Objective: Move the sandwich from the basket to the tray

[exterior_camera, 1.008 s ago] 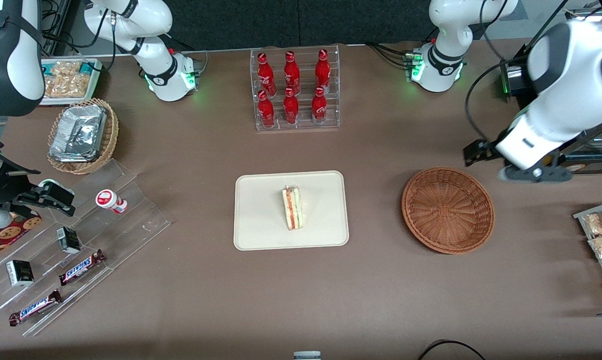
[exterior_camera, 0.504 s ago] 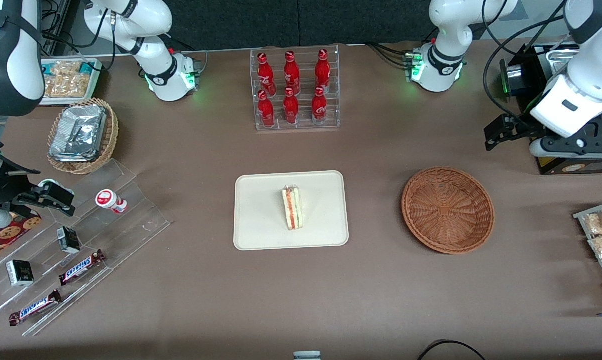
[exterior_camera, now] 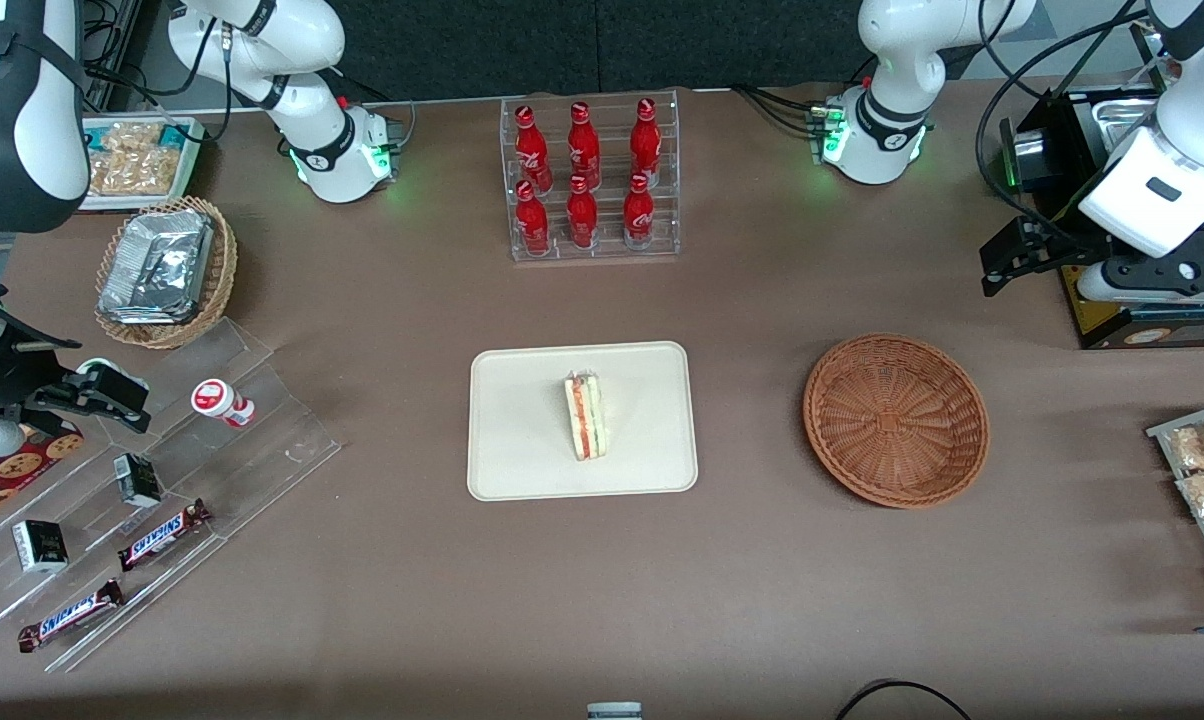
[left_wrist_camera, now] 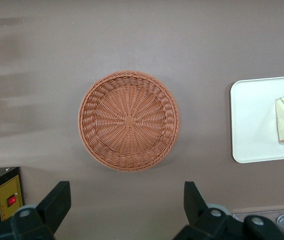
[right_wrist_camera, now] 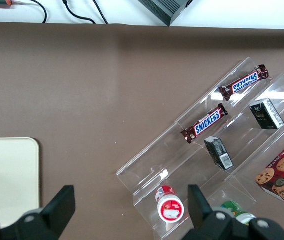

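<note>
Brown table (exterior_camera: 382, 600) occupied by tray (exterior_camera: 522, 440), basket (exterior_camera: 896, 420), bottle rack (exterior_camera: 592, 180), foil-pack basket (exterior_camera: 167, 272), stepped stand (exterior_camera: 162, 500). Gripper (exterior_camera: 992, 268) held above table, open.

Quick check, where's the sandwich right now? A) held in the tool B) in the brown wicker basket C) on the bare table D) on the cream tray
D: the sandwich lies on the tray; the basket is empty, and the tool is open with nothing in it, up over the working arm's end of the table, farther from the front camera than the basket.
</note>
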{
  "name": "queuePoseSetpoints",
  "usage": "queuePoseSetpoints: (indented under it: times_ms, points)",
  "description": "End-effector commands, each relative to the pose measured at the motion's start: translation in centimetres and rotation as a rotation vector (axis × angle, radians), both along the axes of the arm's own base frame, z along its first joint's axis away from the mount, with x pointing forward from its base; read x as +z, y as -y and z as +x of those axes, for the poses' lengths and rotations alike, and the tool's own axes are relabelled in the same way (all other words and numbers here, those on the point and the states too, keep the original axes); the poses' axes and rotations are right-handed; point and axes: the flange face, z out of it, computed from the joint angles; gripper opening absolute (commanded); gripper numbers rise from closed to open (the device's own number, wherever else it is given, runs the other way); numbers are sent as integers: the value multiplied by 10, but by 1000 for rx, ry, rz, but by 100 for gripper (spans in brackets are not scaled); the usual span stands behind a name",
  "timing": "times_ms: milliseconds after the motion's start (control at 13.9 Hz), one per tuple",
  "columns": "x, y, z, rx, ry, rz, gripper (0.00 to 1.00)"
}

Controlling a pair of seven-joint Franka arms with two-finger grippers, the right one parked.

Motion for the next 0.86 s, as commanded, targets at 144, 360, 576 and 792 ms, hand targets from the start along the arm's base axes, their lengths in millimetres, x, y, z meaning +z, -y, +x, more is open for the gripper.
queuePoseSetpoints:
  times_ms: [144,360,576,792]
  points:
    - [24,12,-2,-13,9,14,100]
    - [32,5,1,-3,21,11,100]
    - [32,0,2,7,23,10,100]
    - [29,-3,2,-1,16,27,100]
